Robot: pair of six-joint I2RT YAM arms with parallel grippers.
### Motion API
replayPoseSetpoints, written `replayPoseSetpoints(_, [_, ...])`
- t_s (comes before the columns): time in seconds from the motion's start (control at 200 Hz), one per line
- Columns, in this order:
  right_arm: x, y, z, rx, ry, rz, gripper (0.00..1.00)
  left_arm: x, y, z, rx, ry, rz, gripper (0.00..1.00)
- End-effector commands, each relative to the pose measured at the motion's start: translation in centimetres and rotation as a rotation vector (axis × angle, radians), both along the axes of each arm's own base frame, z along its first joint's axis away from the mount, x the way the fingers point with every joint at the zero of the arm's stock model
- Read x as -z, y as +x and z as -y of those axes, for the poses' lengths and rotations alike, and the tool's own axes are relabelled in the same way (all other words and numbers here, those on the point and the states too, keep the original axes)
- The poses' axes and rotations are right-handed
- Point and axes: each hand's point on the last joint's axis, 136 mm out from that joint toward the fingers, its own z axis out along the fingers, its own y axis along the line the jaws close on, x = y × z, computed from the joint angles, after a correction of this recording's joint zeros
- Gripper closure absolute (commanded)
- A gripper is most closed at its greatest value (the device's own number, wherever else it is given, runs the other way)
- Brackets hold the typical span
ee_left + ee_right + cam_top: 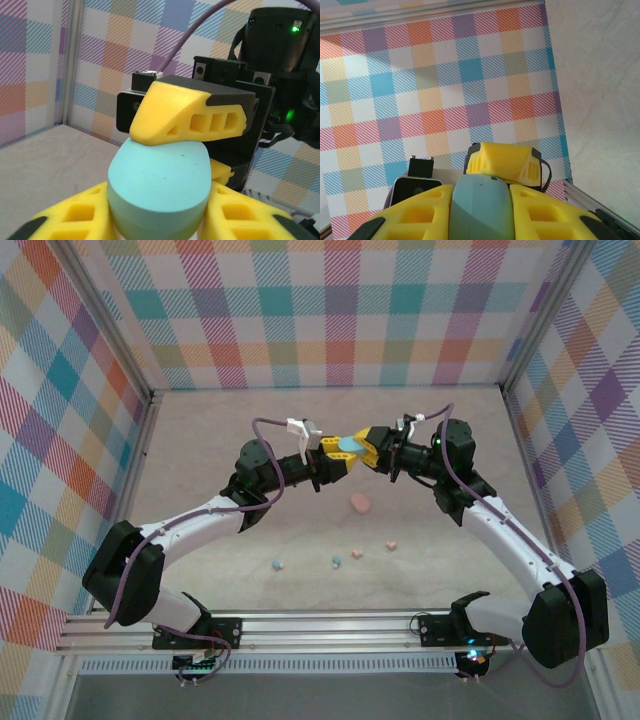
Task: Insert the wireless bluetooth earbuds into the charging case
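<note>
Where the surface [200, 440] comes closest to the arm bases, a grey metal rail [330, 625] runs from left to right. Just past it, four tiny round earbuds lie loose on the pale, flat surface, not in any case. The left blue earbud [279, 566] lies by itself. The right blue earbud [336, 562] sits near the near pink earbud [356, 554]. The far pink earbud [392, 545] lies a bit further right. They look like smooth little plastic beads.

A bit farther back, the pink case [360, 503] lies on the surface. It is oval and closed.

Above it, both arms meet in the air over the middle of the surface. They hold the blue case [349, 445] between them. It is a smooth, dull, egg-shaped box, and it is closed. The left pincer [340, 455] is clenched on the blue case from the left. The right pincer [366, 445] is clenched on it from the right. The fingers are yellow plastic with little square holes in them and black tips at the back. A thin purple cable [270, 422] loops over the left arm.

Farthest back stands a wall [330, 310] with a checked pattern in pink, blue, orange, yellow and purple squares.
</note>
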Motion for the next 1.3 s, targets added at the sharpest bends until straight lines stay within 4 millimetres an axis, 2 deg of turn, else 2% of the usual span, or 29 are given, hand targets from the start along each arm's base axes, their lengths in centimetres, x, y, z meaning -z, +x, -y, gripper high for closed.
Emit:
replayPoseSetpoints(0.0, [-2.0, -0.3, -0.4, -0.013, 0.022, 0.053, 0.72, -2.5, -2.2, 0.4, 0.082, -0.036, 0.071, 0.74])
replayPoseSetpoints(0.075, [-1.7, -0.4, -0.4, -0.012, 0.012, 0.046, 0.61, -2.6, -2.2, 0.4, 0.079, -0.035, 0.071, 0.75])
replayPoseSetpoints(0.17, [-1.5, -0.5, -0.3, -0.01, -0.003, 0.054, 0.54, -2.6, -2.2, 0.3, 0.075, -0.027, 0.07, 0.75])
replayPoseSetpoints(0.265, [-1.5, -0.5, -0.1, -0.003, -0.023, 0.079, 0.42, -2.5, -2.4, 0.1, 0.072, -0.012, 0.063, 0.75])
replayPoseSetpoints(0.375, [-2.0, -0.5, 0.8, 0.011, -0.072, 0.145, 0.32, -2.6, -2.5, -0.4, 0.052, 0.007, 0.055, 0.76])
replayPoseSetpoints(0.52, [-3.4, -0.9, 3.8, 0.074, -0.264, 0.35, 0.3, -2.2, -3.1, -1.5, 0.02, 0.044, 0.043, 0.75])
replayPoseSetpoints(0.685, [-4.9, -2.9, 6.8, 0.109, -0.657, 0.777, 0.33, -1.9, -4.3, -3.5, -0.005, 0.048, 0.045, 0.75])
replayPoseSetpoints(0.84, [-4.5, -6.1, 4.9, -0.061, -0.792, 1.108, 0.34, -1.5, -5.3, -4.4, -0.007, 0.087, 0.05, 0.75])
replayPoseSetpoints(1.015, [-2.4, -8.5, 2.5, -0.258, -0.899, 1.275, 0.34, -1.0, -6.1, -5.0, -0.009, 0.124, 0.051, 0.75])
replayPoseSetpoints(1.08, [-2.0, -8.9, 1.9, -0.296, -0.929, 1.316, 0.33, -0.8, -6.3, -5.1, -0.006, 0.132, 0.046, 0.75])
replayPoseSetpoints(1.17, [-1.8, -8.4, 1.6, -0.301, -0.99, 1.324, 0.33, -0.4, -6.5, -5.1, 0.006, 0.152, 0.033, 0.75])
replayPoseSetpoints(1.295, [-2.0, -8.5, 0.8, -0.338, -0.999, 1.358, 0.32, -0.2, -6.7, -5.1, 0.011, 0.161, 0.033, 0.75])
